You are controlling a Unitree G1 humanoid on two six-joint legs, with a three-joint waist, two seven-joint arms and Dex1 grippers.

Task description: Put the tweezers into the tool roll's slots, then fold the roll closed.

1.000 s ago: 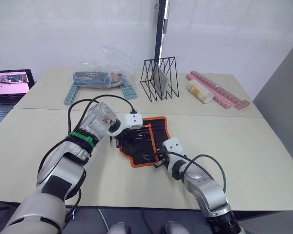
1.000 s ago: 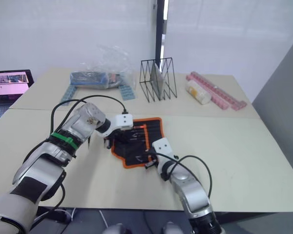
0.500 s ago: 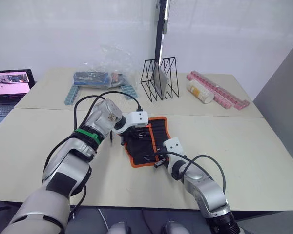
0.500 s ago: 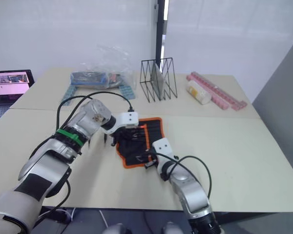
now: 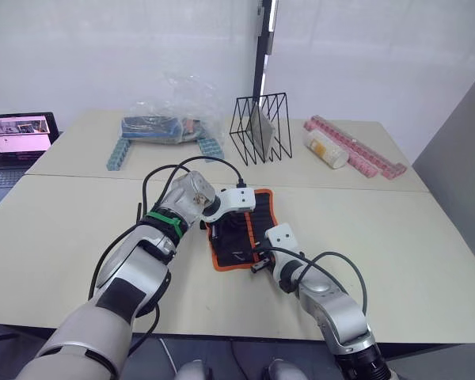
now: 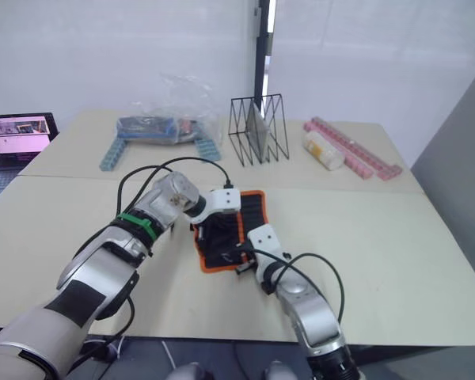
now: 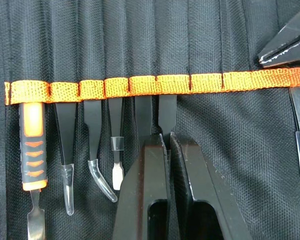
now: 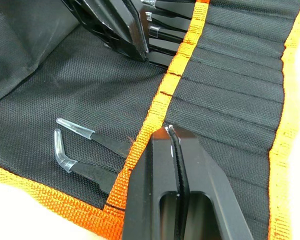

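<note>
The tool roll (image 5: 261, 207) lies open mid-table, black with orange edging. In the left wrist view its orange stripe (image 7: 205, 82) crosses the row of slots, and several tweezers (image 7: 66, 145) and an orange-handled tool (image 7: 32, 145) stick out from under it. My left gripper (image 7: 167, 137) is over the roll's middle, shut on one tweezer (image 7: 166, 112) just below the stripe. My right gripper (image 8: 168, 131) is shut at the roll's near edge, its tip on the stripe. Two clear-tipped tweezers (image 8: 75, 127) lie tucked beside it.
At the back of the table stand a black wire rack (image 5: 259, 127), a clear bag of blue items (image 5: 162, 127), blue toothed bars (image 5: 119, 150), pink bars (image 5: 352, 146) and a pale cylinder (image 5: 324, 149). A laptop (image 5: 16, 138) sits at far left.
My left gripper has moved rightward over the roll, from its left edge to its middle. The roll's left flap looks narrower. The right gripper has stayed put.
</note>
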